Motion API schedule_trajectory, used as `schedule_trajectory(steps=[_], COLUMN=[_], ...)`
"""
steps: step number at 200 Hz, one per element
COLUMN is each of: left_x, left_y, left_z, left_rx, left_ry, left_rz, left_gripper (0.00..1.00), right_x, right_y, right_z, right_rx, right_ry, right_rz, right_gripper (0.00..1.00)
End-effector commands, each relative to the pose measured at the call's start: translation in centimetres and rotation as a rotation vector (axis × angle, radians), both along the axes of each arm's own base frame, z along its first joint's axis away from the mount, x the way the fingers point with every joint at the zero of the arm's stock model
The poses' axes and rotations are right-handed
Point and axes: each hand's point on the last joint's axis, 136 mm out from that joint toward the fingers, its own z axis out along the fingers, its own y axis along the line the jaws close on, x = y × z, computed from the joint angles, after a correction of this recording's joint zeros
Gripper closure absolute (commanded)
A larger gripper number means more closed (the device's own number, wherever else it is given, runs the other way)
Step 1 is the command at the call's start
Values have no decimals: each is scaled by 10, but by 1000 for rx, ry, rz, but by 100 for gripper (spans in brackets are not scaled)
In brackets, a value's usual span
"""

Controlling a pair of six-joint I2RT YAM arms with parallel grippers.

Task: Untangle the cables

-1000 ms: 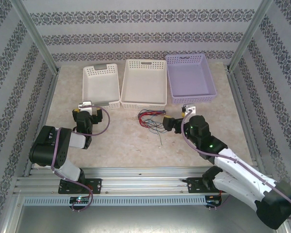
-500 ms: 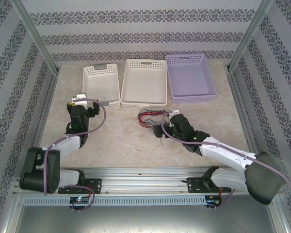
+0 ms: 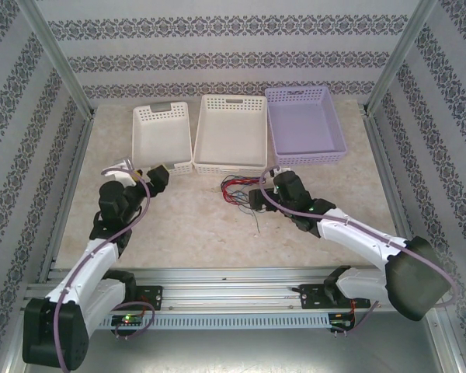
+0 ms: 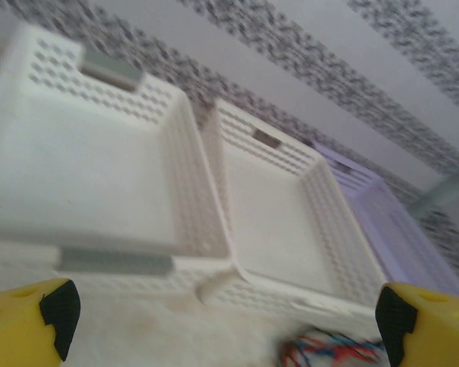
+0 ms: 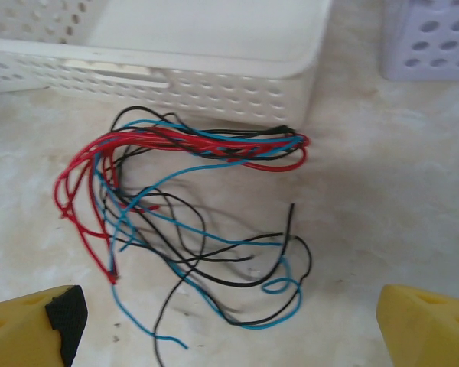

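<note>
Baskets: 3 tot. were on the worktop.
White baskets: 2, the left one & the mid one.
Lilac basket: 1.
Cables: 1 bunch; red, blue & black strands, several of ea., exact no. couldn't be told.
Arms: 2, left arm & right arm.
Fingers: 4 yellow, 2 per arm.

- No legible text, brand, number or sign in any view.
- Grey tab on white basket: blurred, nothing readable on it.
- Wallpaper: ornament bands, no letters.
</note>
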Motion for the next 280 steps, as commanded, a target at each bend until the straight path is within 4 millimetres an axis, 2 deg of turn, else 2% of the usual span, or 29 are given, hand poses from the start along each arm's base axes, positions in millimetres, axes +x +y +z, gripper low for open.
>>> schedule_trajectory(steps=[1, 32, 51, 73, 85, 109, 145, 180, 222, 257, 280], left_x=[-14, -13, -18, -14, -16, -17, -22, -30, -42, -47, -50], left_y=[-32, -38, -40, -26, -30, -25, -22, -33, -53, -67, -78], left_z=[31, 35, 46, 19, 23, 18, -5, -34, -66, -79, -84], left_rx=[-145, -310, -361, -353, -253, -247, -172, -137, -40, 4, 21], left_ry=[-31, 16, -51, 111, 91, 125, 247, 337, 403, 422, 426], left_rz=[-186, -211, -240, -124, -170, -133, -101, -123, -151, -172, -201], left_gripper=[0, 0, 0, 0, 0, 0, 0, 0, 0, 0, 0], right_x=[0, 4, 5, 5, 5, 6, 12, 19, 25, 29, 31], right_y=[0, 0, -2, -3, -4, -6, -10, -12, -3, -3, -3], right_z=[1, 0, -3, -7, -9, -16, -31, -45, -51, -57, -57], right_rx=[31, 38, 35, 38, 45, 37, 27, 60, 82, 73, 148], right_ry=[20, 16, 25, 29, 32, 41, 72, 124, 131, 144, 146], right_rz=[-1, 4, 3, 10, 11, 15, 3, -8, 11, 7, 1], right_gripper=[3, 3, 3, 3, 3, 3, 3, 4, 5, 6, 6])
